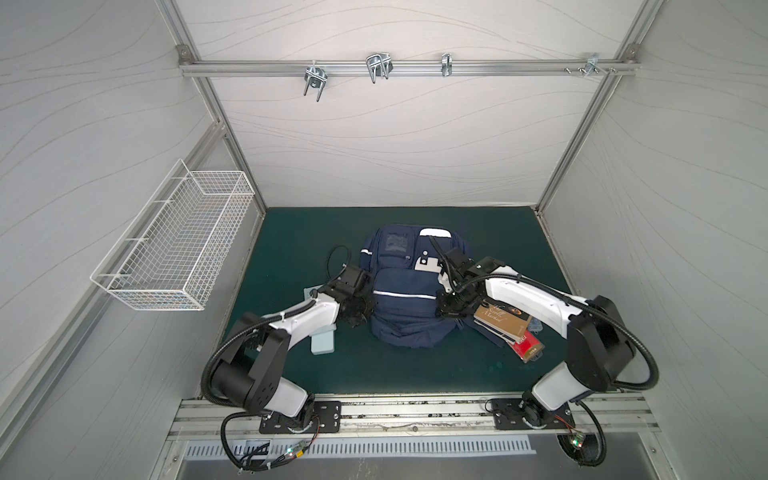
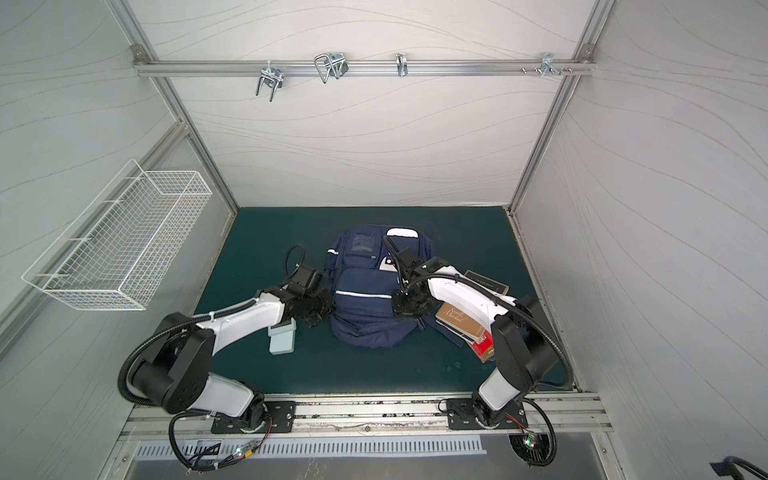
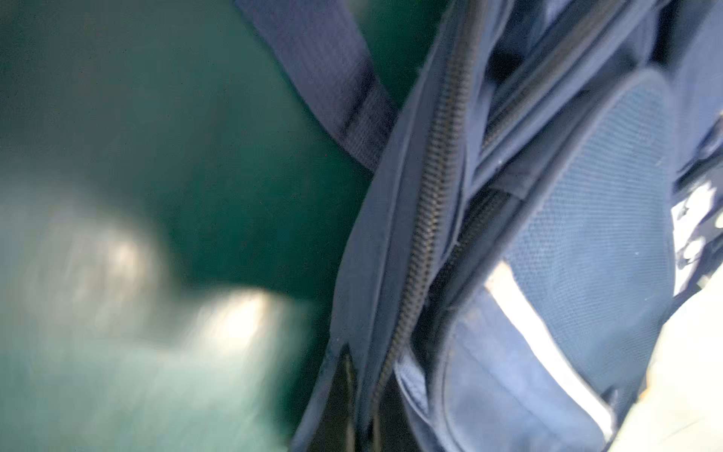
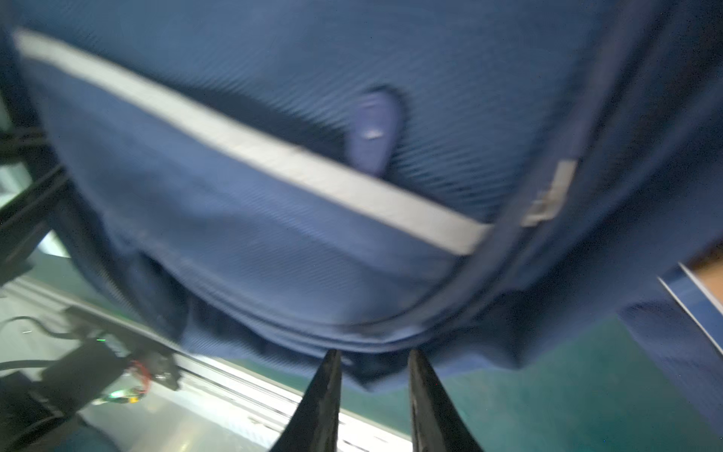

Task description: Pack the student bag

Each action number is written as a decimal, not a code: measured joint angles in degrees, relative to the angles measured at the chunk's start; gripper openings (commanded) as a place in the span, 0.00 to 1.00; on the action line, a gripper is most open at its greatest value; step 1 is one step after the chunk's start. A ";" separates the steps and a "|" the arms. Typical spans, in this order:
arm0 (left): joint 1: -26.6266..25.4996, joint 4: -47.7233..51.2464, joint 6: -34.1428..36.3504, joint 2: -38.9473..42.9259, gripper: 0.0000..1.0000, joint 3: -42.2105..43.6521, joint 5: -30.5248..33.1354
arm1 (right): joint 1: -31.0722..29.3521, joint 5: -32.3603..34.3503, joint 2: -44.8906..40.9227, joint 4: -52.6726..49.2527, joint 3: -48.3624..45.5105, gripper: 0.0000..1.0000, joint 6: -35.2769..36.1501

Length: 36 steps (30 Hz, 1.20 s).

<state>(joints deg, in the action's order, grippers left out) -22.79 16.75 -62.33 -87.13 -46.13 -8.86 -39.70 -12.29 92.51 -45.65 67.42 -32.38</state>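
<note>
The student bag [image 1: 409, 309] [image 2: 365, 309], navy with white stripes, lies on the green mat in both top views. My left gripper [image 1: 368, 309] [image 2: 328, 309] is at its left side. In the left wrist view this gripper [image 3: 362, 395] is shut on a strip of the bag's fabric [image 3: 587, 195] beside a zip. My right gripper [image 1: 444, 305] [image 2: 397, 303] is at the bag's right side. In the right wrist view its fingers [image 4: 373, 354] stand slightly apart, with a fold of the bag's lower edge [image 4: 274, 98] just beyond the tips.
A stack of books [image 1: 505, 322] with a red one [image 1: 528, 347] lies right of the bag, under the right arm. A pale blue-green case [image 1: 323, 343] lies left, by the left arm. A white wire basket [image 1: 174, 249] hangs on the left wall; metal hooks [image 1: 378, 66] hang on the back rail.
</note>
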 measured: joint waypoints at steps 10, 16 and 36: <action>11.02 5.64 15.30 -15.82 0.09 -23.47 2.19 | 0.04 -0.33 4.70 0.50 10.23 0.65 2.97; 6.43 6.16 21.07 -2.80 0.44 -16.96 6.97 | 11.47 -5.25 2.03 1.46 3.87 0.50 3.26; -12.70 -2.97 17.31 8.59 0.61 -0.72 3.41 | 21.94 -17.18 27.02 11.32 21.59 0.40 3.19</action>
<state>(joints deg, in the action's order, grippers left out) -35.48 13.78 -45.01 -78.54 -46.85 -5.45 -17.76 -29.47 119.52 -34.33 89.01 -29.19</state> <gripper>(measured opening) 0.644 0.479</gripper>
